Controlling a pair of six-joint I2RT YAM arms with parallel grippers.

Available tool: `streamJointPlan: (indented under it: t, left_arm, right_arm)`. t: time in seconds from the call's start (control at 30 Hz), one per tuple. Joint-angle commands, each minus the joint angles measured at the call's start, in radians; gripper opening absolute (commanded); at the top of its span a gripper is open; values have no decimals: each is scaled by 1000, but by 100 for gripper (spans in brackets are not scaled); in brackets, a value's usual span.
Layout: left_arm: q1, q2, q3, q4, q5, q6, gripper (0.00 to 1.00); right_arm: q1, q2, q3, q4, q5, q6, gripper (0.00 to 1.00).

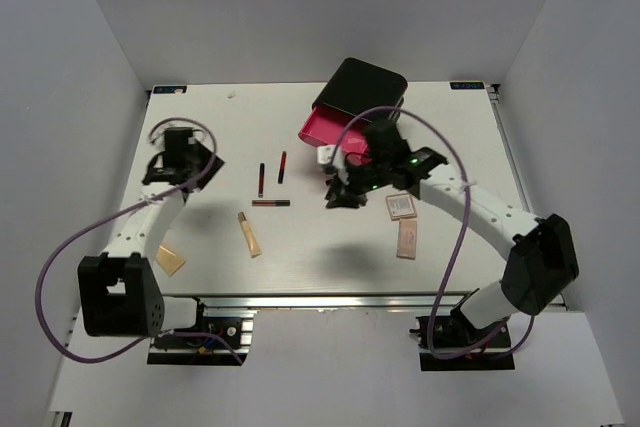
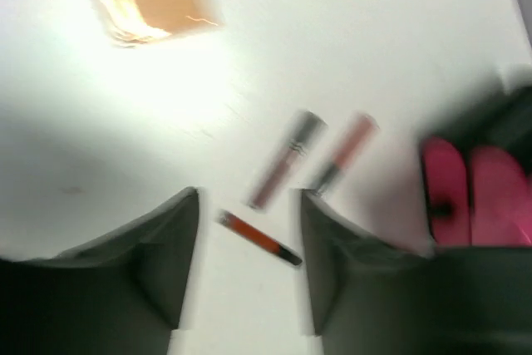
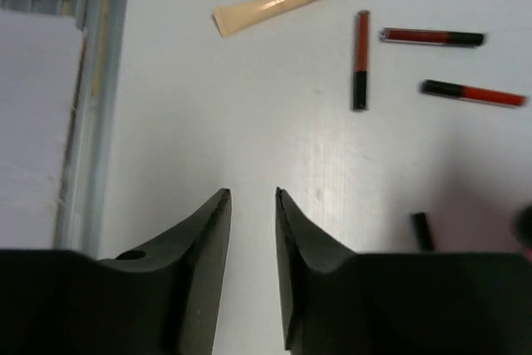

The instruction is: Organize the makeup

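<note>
Three thin red-and-dark sticks [image 1: 262, 179] [image 1: 282, 167] [image 1: 271, 203] lie mid-table, with a beige tube [image 1: 249, 234] nearer the front. Two beige-pink palettes [image 1: 401, 207] [image 1: 407, 239] lie at the right and a tan one [image 1: 170, 262] at the front left. My left gripper [image 1: 187, 162] is open and empty above the table, left of the sticks. The blurred left wrist view shows its jaws [image 2: 249, 193] apart, with a red stick [image 2: 259, 239] between them below. My right gripper [image 1: 342, 195] hangs right of the sticks, narrowly open and empty [image 3: 252, 193]. The right wrist view shows the tube [image 3: 274, 2] and sticks [image 3: 360, 60].
A black box [image 1: 362, 87] with an open pink drawer [image 1: 325, 129] stands at the back, just behind my right gripper. A small black piece [image 3: 422, 230] lies by my right fingers. The table's metal front rail [image 1: 300, 302] runs along the near edge. White walls enclose the table.
</note>
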Motion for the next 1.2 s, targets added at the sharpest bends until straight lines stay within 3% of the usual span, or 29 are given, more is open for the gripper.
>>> streamJointPlan:
  t: [0.0,0.03,0.07,0.13,0.17,0.33,0.5,0.6,0.9,0.97,1.17]
  left_arm:
    - [193,42,10,-203,129,150,68]
    - [215,56,30,-220,122,173,73]
    - [242,66,67,-234,113,202,75]
    - [250,65,96,-257,107,210,80]
    - [249,54,110,-262,96,207,81]
    - [249,-108,129,-338,-97,189,85]
    - [250,-283,118,-409,-224,163,89]
    - [249,-355,95,-483,-298,164,97]
    - [249,-427,4,-547,-352,175,98]
    - [249,-424,4,-544,-356,181,98]
    - [249,-408,-74,-519,-391,149,98]
  right_arm:
    - [155,21,-4,164,217,241,36]
    - [188,57,2,191,312,304,44]
    - [214,84,15,217,358,453,60]
    - [283,174,85,261,484,616,67]
    - [303,211,114,274,533,789,79]
    - [418,571,511,86,650,1094,87]
    - [499,742,624,122,819,1165,87]
    - [512,814,700,99,900,1159,84]
    - [513,903,668,117,1027,1082,64]
    - [513,909,653,125,1049,1054,57]
    - [512,886,605,146,1066,911,20]
